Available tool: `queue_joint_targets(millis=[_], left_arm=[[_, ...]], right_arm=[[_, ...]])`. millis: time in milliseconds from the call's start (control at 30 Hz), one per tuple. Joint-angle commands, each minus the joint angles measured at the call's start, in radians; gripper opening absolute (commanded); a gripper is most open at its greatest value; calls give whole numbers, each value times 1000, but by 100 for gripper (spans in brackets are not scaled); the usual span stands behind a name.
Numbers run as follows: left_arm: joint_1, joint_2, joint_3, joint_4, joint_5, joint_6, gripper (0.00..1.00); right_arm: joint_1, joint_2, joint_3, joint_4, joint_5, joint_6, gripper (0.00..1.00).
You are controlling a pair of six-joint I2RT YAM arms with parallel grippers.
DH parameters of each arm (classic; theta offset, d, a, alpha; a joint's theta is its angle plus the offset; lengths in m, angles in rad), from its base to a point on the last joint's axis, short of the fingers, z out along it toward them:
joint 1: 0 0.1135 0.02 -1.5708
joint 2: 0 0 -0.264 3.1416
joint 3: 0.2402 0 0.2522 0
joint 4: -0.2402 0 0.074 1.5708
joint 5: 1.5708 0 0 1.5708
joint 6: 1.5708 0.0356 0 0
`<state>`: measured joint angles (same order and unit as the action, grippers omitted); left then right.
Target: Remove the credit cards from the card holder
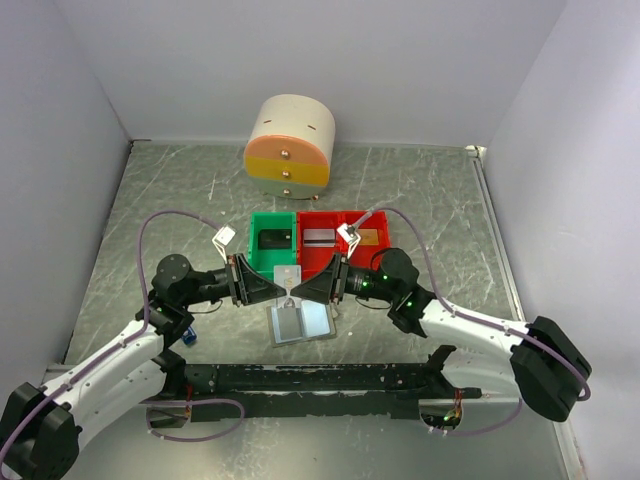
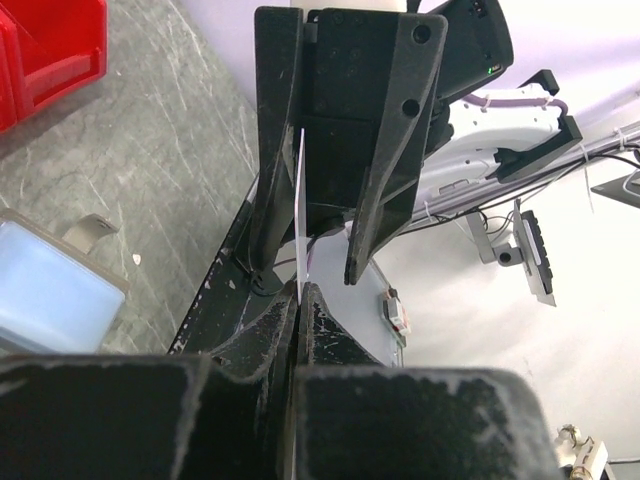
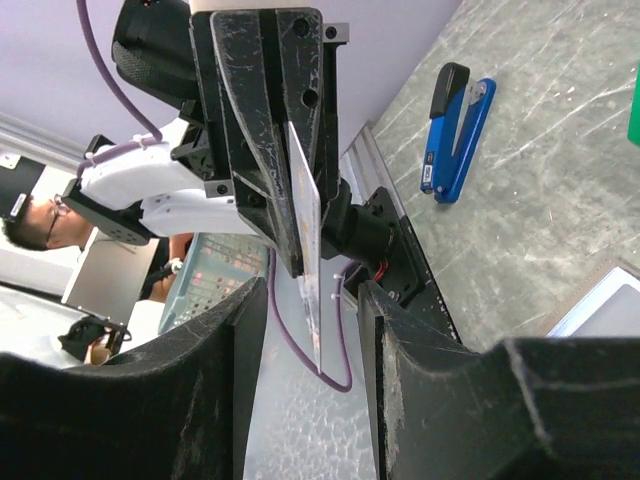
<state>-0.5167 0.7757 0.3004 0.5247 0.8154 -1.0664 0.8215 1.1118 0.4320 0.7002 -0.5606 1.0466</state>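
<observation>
This is looking like a robotics lab: plain white panels [image 1: 300, 60] are boxing in a grey scratched tabletop [image 1: 420, 190], while a bespectacled person [image 3: 28, 222] is sitting beside a grey-green electronics box [image 3: 215, 275].

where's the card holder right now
Top view: the card holder lies open at centre, just on the near side of the green bin and red bin.

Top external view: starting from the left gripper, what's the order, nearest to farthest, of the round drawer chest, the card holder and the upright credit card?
1. credit card: pinched in the left gripper itself.
2. card holder: lying open just beyond, toward the arm bases.
3. round drawer chest: at the back wall.
</observation>
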Motion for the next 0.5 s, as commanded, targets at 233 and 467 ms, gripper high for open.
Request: queue_joint_targets(millis=[233, 467], left_arm=[[6, -10, 32, 7, 45, 23, 8], [6, -12, 26, 17, 45, 16, 8]], right_arm=[[4, 12, 11, 104, -6, 38, 31], [4, 38, -3, 179, -12, 73, 16]])
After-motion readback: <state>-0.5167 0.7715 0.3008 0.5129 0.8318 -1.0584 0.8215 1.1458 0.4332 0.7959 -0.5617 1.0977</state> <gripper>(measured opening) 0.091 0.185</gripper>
